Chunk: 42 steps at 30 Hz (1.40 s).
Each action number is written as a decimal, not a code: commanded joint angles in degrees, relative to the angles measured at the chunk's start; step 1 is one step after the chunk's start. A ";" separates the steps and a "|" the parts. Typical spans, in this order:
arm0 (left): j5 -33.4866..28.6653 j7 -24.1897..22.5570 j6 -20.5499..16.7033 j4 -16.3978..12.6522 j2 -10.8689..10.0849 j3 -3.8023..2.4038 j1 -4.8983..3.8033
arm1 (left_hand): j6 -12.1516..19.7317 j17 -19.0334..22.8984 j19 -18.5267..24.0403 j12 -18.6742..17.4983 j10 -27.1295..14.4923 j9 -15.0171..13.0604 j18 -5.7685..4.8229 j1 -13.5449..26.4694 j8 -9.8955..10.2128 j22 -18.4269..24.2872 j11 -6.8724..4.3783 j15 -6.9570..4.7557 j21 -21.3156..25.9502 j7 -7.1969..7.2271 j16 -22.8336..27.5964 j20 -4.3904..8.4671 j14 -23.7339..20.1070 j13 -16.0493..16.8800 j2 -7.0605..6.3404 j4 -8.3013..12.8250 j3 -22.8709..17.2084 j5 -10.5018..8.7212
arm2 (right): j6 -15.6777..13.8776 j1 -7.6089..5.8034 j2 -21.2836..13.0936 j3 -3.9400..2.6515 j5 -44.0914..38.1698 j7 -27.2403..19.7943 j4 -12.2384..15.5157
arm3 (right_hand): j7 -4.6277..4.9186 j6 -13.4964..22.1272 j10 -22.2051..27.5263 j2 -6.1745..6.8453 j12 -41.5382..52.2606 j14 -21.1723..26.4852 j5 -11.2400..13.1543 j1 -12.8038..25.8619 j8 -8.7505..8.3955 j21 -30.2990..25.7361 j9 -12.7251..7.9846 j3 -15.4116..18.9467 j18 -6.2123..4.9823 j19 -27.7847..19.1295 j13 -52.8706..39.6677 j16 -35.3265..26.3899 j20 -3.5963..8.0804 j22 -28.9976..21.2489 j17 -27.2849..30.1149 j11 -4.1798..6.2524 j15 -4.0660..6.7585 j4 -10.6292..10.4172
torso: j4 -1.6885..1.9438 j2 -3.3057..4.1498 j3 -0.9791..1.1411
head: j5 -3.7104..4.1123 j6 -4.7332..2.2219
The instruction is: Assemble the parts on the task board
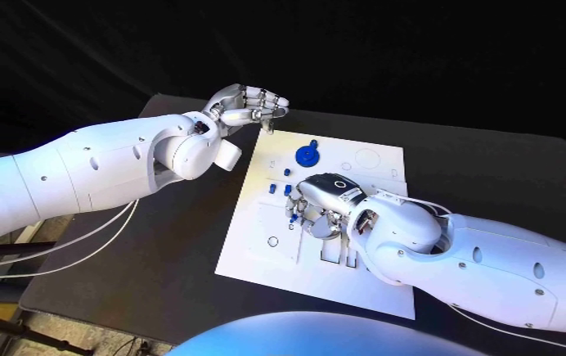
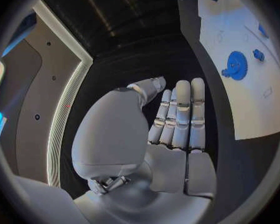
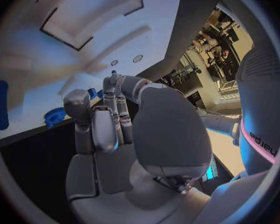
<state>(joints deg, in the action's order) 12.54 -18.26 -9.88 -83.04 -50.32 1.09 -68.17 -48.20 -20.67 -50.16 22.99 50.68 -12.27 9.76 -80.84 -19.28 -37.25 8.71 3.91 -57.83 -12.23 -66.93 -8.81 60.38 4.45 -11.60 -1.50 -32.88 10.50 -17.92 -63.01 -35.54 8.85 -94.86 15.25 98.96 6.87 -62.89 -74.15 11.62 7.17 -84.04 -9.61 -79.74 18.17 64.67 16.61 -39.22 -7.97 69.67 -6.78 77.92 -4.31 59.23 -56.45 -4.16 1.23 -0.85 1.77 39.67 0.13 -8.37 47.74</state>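
I see the right hand [image 1: 321,205] lowered over the middle of the task board [image 1: 371,278], fingers curled down among small blue parts [image 1: 287,189]; I cannot tell whether it holds 1. The left hand [image 1: 248,106] hovers just off the board's far corner, fingers extended together, holding nothing. A blue gear [image 1: 307,155] lies on the board between both hands.
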 commanded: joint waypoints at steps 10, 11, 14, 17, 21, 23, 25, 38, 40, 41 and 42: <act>0.25 -0.03 0.91 0.06 0.07 -0.04 -0.03 | 0.47 0.04 0.25 0.23 -0.44 0.08 0.81 0.09 -0.40 0.06 -0.01 0.01 0.19 -0.05 0.24 -0.33 -0.40 -0.06 0.07 0.34 0.06 0.12 | 0.96 0.56 0.24 0.13 -0.30 -0.47 -0.27 | 0.16 0.03 -1.73 -0.49 0.14 -0.83 0.10 0.07 0.14 0.09 0.13 0.01 0.50 -0.39 -0.06 -0.43 0.07 0.12 0.14 1.41 0.33 0.31 | 0.01 0.00 0.02 | -0.04 0.23; 0.25 -0.01 0.93 0.07 0.06 -0.04 -0.03 | 0.47 0.04 0.25 0.23 -0.44 0.08 0.81 0.09 -0.40 0.06 -0.01 0.01 0.19 -0.05 0.24 -0.33 -0.40 -0.06 0.07 0.34 0.06 0.12 | 0.99 0.58 0.20 0.13 -0.30 -0.46 -0.25 | 0.16 0.03 -1.73 -0.49 0.14 -0.83 0.10 0.07 0.14 0.09 0.13 0.01 0.50 -0.39 -0.06 -0.43 0.07 0.12 0.14 1.41 0.33 0.31 | 0.02 0.02 0.00 | -0.07 0.28; 0.26 0.03 0.95 0.11 0.05 -0.04 -0.03 | 0.47 0.04 0.25 0.23 -0.44 0.08 0.81 0.09 -0.40 0.06 -0.01 0.01 0.19 -0.05 0.24 -0.33 -0.40 -0.06 0.07 0.34 0.06 0.12 | 1.09 0.61 0.11 0.14 -0.30 -0.44 -0.21 | 0.16 0.05 -1.73 -0.51 0.13 -0.82 0.11 0.09 0.14 0.09 0.14 0.00 0.50 -0.39 -0.06 -0.44 0.07 0.13 0.20 1.41 0.33 0.32 | 0.01 0.01 -0.01 | -0.10 0.31; 0.28 0.07 0.95 0.14 0.05 -0.04 -0.03 | 0.47 0.04 0.25 0.23 -0.44 0.08 0.81 0.09 -0.40 0.06 -0.01 0.01 0.19 -0.05 0.24 -0.33 -0.40 -0.06 0.07 0.34 0.06 0.12 | 1.27 0.65 0.09 0.16 -0.30 -0.41 -0.20 | 0.17 0.08 -1.72 -0.53 0.12 -0.80 0.12 0.11 0.14 0.09 0.16 -0.01 0.50 -0.39 -0.07 -0.47 0.06 0.14 0.28 1.41 0.33 0.35 | -0.01 0.02 0.00 | -0.15 0.34; 0.30 0.10 0.98 0.17 0.05 -0.04 -0.03 | 0.66 0.02 0.25 0.32 -0.59 0.11 0.81 0.11 -0.42 0.06 0.03 0.04 0.17 -0.10 0.18 -0.37 -0.41 -0.06 0.06 0.39 0.11 0.13 | 1.54 0.71 0.19 0.19 -0.25 -0.47 -0.36 | 0.17 0.08 -1.72 -0.53 0.12 -0.80 0.12 0.11 0.14 0.09 0.16 -0.01 0.50 -0.39 -0.07 -0.47 0.06 0.14 0.28 1.41 0.33 0.35 | 0.02 0.01 0.01 | -0.20 0.39; 0.31 0.11 1.01 0.18 0.06 -0.04 -0.03 | 0.66 0.02 0.25 0.32 -0.59 0.11 0.81 0.11 -0.42 0.06 0.03 0.04 0.17 -0.10 0.18 -0.37 -0.41 -0.06 0.06 0.39 0.11 0.13 | 1.61 0.73 0.23 0.22 -0.22 -0.50 -0.47 | 0.17 0.08 -1.72 -0.53 0.12 -0.80 0.12 0.11 0.14 0.09 0.16 -0.01 0.50 -0.39 -0.07 -0.47 0.06 0.14 0.28 1.41 0.33 0.35 | 0.04 0.00 0.00 | -0.22 0.45; 0.31 0.11 1.05 0.19 0.05 -0.04 -0.03 | 0.66 0.02 0.25 0.32 -0.59 0.11 0.81 0.11 -0.42 0.06 0.03 0.04 0.17 -0.10 0.18 -0.37 -0.41 -0.06 0.06 0.39 0.11 0.13 | 1.69 0.75 0.27 0.26 -0.20 -0.52 -0.61 | 0.17 0.08 -1.72 -0.53 0.12 -0.80 0.12 0.11 0.14 0.09 0.16 -0.01 0.50 -0.39 -0.07 -0.47 0.06 0.14 0.28 1.41 0.33 0.35 | 0.03 0.00 0.01 | -0.24 0.50; 0.34 0.17 1.18 0.26 0.12 -0.04 -0.03 | 0.66 0.02 0.25 0.32 -0.59 0.11 0.81 0.11 -0.42 0.06 0.03 0.04 0.17 -0.10 0.18 -0.37 -0.41 -0.06 0.06 0.39 0.11 0.13 | 2.39 0.96 0.76 0.40 -0.16 -0.26 -1.23 | 0.18 0.12 -1.71 -0.57 0.09 -0.78 0.13 0.16 0.14 0.07 0.21 -0.02 0.49 -0.41 -0.09 -0.50 0.05 0.13 0.40 1.40 0.32 0.39 | -0.01 0.04 0.03 | -0.26 0.56; 0.35 0.18 1.18 0.26 0.12 -0.04 -0.03 | 0.66 0.02 0.25 0.32 -0.59 0.11 0.81 0.11 -0.42 0.06 0.03 0.04 0.17 -0.10 0.18 -0.37 -0.41 -0.06 0.06 0.39 0.11 0.13 | 2.62 1.00 0.87 0.42 -0.18 -0.16 -1.37 | 0.18 0.15 -1.71 -0.60 0.08 -0.74 0.14 0.19 0.14 0.09 0.24 -0.03 0.50 -0.40 -0.10 -0.57 0.05 0.16 0.60 1.39 0.32 0.41 | 0.01 0.04 0.03 | -0.25 0.59; 0.35 0.18 1.18 0.27 0.12 -0.04 -0.03 | 0.66 0.02 0.25 0.32 -0.59 0.11 0.81 0.11 -0.42 0.06 0.03 0.04 0.17 -0.10 0.18 -0.37 -0.41 -0.06 0.06 0.39 0.11 0.13 | 2.77 1.02 0.95 0.44 -0.20 -0.10 -1.47 | 0.18 0.15 -1.71 -0.60 0.08 -0.74 0.14 0.19 0.14 0.09 0.24 -0.03 0.50 -0.40 -0.10 -0.57 0.05 0.16 0.60 1.39 0.32 0.41 | 0.01 0.04 0.03 | -0.25 0.59; 0.35 0.18 1.17 0.28 0.12 -0.04 -0.03 | 0.66 0.02 0.25 0.32 -0.59 0.11 0.81 0.11 -0.42 0.06 0.03 0.04 0.17 -0.10 0.18 -0.37 -0.41 -0.06 0.06 0.39 0.11 0.13 | 2.94 1.04 1.06 0.46 -0.24 -0.04 -1.58 | 0.18 0.15 -1.71 -0.60 0.08 -0.74 0.14 0.19 0.14 0.09 0.24 -0.03 0.50 -0.40 -0.10 -0.57 0.05 0.16 0.60 1.39 0.32 0.41 | -0.01 0.02 0.02 | -0.24 0.66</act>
<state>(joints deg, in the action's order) 12.72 -17.85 -9.64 -82.69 -50.32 1.09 -68.17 -47.92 -20.68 -49.95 23.02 50.49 -12.21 9.76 -80.84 -19.55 -37.26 8.91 3.91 -57.84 -12.37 -66.93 -9.02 60.38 4.45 -11.60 -1.50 -32.88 10.50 -16.66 -62.13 -34.60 9.23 -94.75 15.05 97.54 6.77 -62.63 -74.33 11.64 7.09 -84.04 -9.43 -79.75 18.17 64.67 16.77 -39.13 -7.97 69.67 -6.79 77.69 -4.30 59.32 -55.90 -3.98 1.23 -0.78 1.76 39.68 0.14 -8.65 48.31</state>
